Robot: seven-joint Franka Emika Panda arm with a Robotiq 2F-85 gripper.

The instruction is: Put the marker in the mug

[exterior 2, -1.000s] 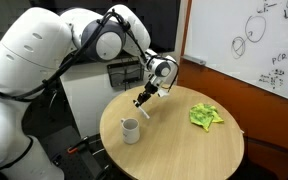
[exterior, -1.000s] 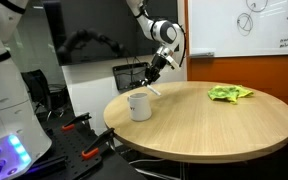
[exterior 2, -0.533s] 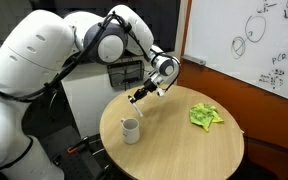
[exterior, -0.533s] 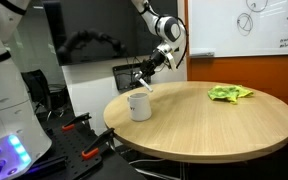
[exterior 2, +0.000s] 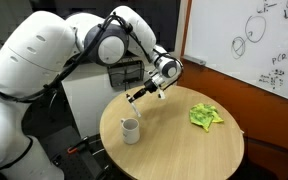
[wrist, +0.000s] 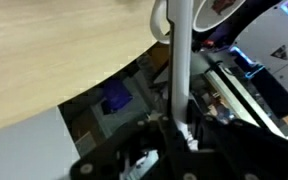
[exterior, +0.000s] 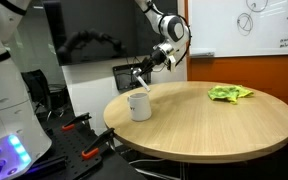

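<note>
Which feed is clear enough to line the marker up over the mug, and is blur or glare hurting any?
Wrist view: soft all over, the marker a pale washed-out bar, the mug cut off at the top edge. Both exterior views: evenly lit, no strong glare, mug fairly distinct, but the marker is only a thin sliver.

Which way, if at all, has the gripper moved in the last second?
Yes. In an exterior view the gripper, holding the marker, has risen and shifted slightly across.
</note>
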